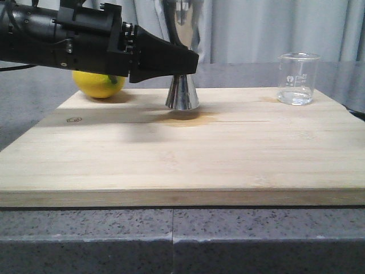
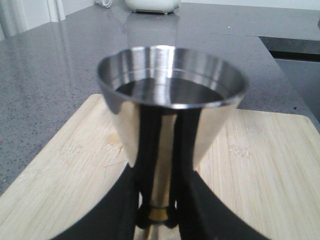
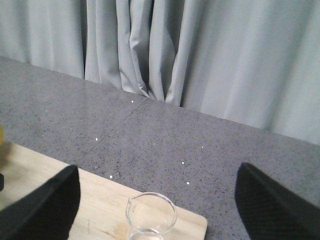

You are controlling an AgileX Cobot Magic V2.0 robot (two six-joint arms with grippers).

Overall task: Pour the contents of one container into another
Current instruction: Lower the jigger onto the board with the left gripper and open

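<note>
The steel jigger (image 1: 182, 96) stands upright on the wooden board (image 1: 171, 162), left of the middle at the back. My left gripper (image 1: 191, 61) reaches in from the left and is shut on its narrow waist. In the left wrist view the jigger (image 2: 170, 95) fills the frame, dark liquid in its upper cup, and the black fingers (image 2: 127, 210) press on both sides of the gold band. The clear glass beaker (image 1: 297, 79) stands at the board's back right corner with a little clear liquid. My right gripper (image 3: 157, 167) hovers open over the beaker (image 3: 150, 214), apart from it.
A yellow lemon (image 1: 98, 84) lies at the board's back left, just behind my left arm. A wet stain (image 1: 185, 119) marks the board in front of the jigger. Grey speckled counter (image 1: 171, 240) surrounds the board, and curtains (image 3: 200, 50) hang behind.
</note>
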